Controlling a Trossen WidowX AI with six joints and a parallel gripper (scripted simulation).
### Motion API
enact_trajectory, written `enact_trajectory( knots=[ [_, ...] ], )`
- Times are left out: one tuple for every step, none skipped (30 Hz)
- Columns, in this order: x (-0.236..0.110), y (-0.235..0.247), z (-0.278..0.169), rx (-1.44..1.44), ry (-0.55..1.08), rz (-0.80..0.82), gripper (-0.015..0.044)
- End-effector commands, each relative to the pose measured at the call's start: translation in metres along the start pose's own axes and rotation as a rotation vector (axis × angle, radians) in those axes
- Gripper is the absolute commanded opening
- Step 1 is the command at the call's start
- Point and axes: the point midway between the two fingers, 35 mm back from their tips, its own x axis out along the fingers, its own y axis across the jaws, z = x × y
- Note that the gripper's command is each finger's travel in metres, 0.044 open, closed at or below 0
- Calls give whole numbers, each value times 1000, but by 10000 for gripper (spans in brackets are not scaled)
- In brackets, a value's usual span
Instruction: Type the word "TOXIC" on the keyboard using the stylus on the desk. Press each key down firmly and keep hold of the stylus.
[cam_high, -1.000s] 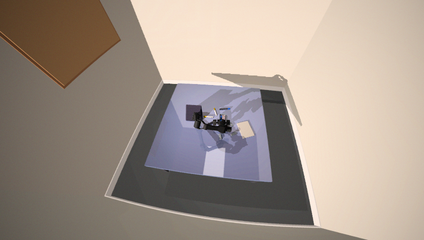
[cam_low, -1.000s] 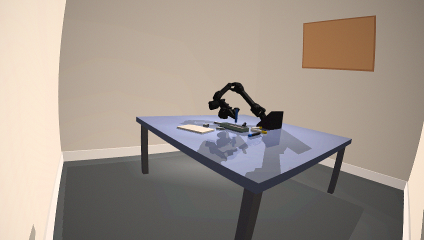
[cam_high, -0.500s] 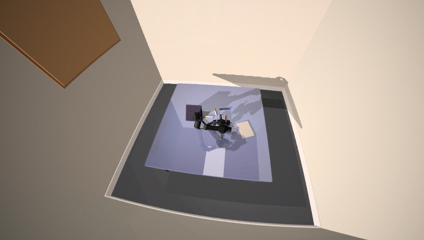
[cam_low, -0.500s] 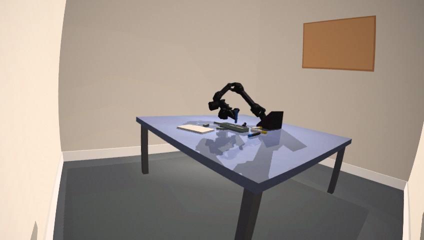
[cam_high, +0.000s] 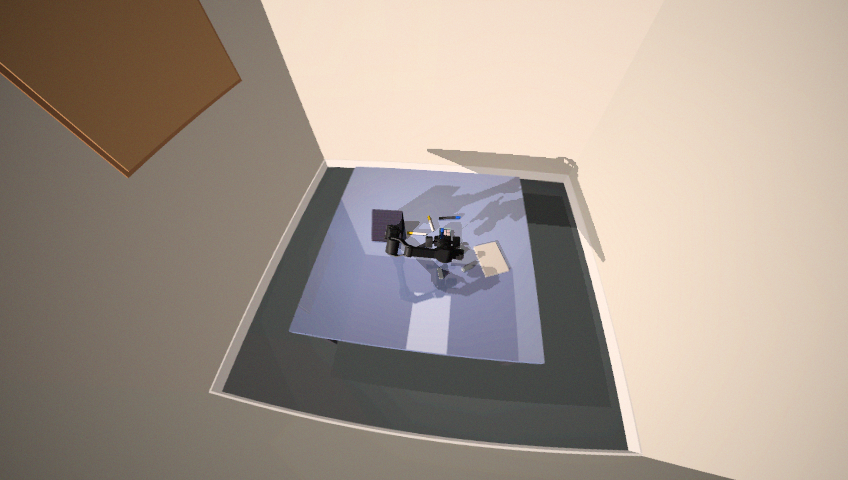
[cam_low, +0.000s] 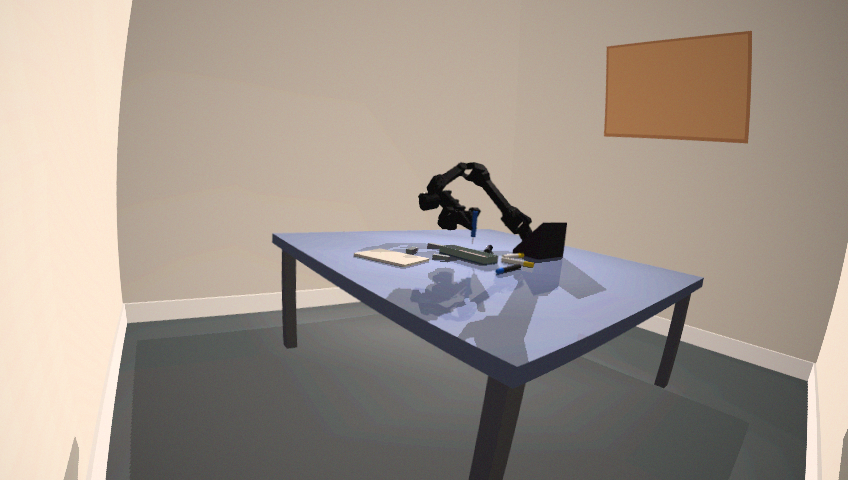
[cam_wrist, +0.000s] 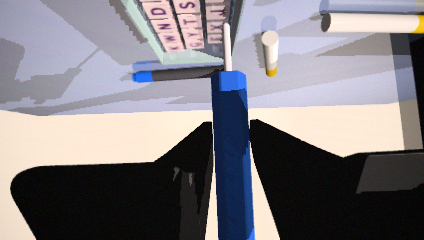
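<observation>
The keyboard (cam_wrist: 192, 27) is flanked by a dark marker (cam_wrist: 172, 75) and a yellow-capped marker (cam_wrist: 270, 52); open counter (cam_low: 595, 309) is left beyond.

Arm (cam_low: 499, 202) rises from its base, bends at the elbow and reaches down over the table. Wrist is turned sideways. Gripper (cam_wrist: 230, 135) points roughly level, its 2 black fingers clamped on the blue stylus (cam_wrist: 231, 130), held near upright.
</observation>
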Motion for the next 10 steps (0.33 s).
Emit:
enact_trajectory(
  knots=[
    [-4,2,-5,1,5,7,81],
    [-4,2,-5,1,5,7,81],
    [-4,2,-5,1,5,7,81],
    [-1,0,-1,2,0,0,85],
    [-1,0,-1,2,0,0,81],
    [-1,0,-1,2,0,0,81],
    [-1,0,-1,2,0,0,81],
    [-1,0,-1,2,0,0,81],
    [-1,0,-1,2,0,0,81],
    [-1,0,-1,2,0,0,81]
  ],
)
